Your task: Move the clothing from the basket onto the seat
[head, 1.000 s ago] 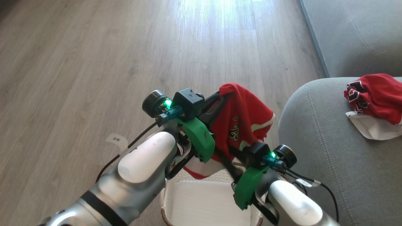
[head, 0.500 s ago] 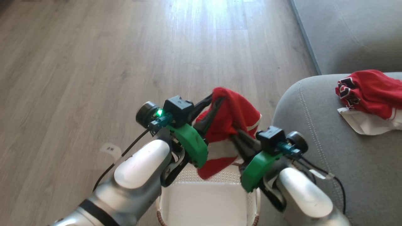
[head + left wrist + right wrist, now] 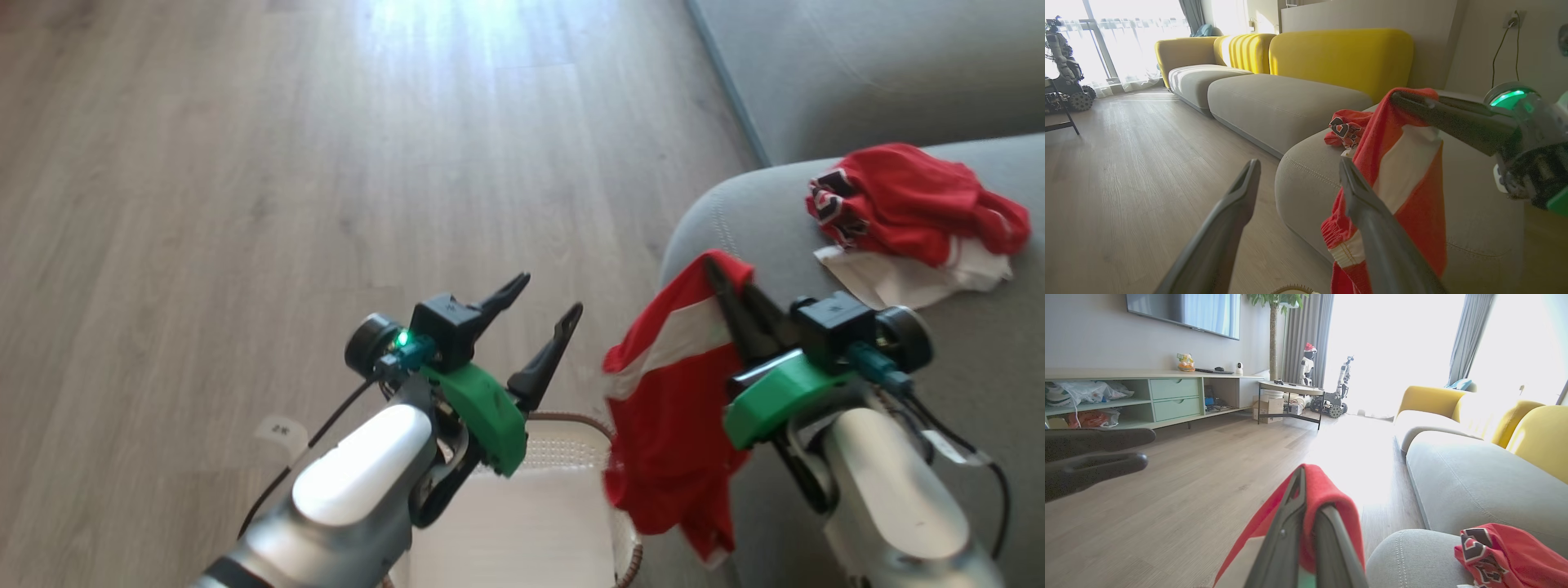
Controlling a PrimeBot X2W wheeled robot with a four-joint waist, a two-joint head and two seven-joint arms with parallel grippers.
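Observation:
My right gripper (image 3: 717, 268) is shut on a red jersey (image 3: 673, 408) with a white band, which hangs down beside the rounded edge of the grey seat (image 3: 963, 384). The same jersey (image 3: 1404, 192) droops from those fingers in the left wrist view, and drapes over my closed fingers (image 3: 1306, 522) in the right wrist view. My left gripper (image 3: 549, 296) stands open and bare above the cream basket (image 3: 571, 441), whose inside looks white and bare where it shows. A second red jersey (image 3: 906, 204) lies crumpled on the seat, also seen as the crumpled jersey (image 3: 1506, 555).
Wooden floor (image 3: 286, 163) spreads to the left and ahead. Another grey sofa section (image 3: 857, 65) lies beyond the seat, with yellow backrests (image 3: 1339, 57). A low cabinet (image 3: 1147, 396), a small table (image 3: 1290, 396) and parked robots (image 3: 1339, 388) stand far across the room.
My left gripper has let go of the jersey and opened. My right gripper has carried the jersey rightward to the seat's edge. The head camera has turned to the right.

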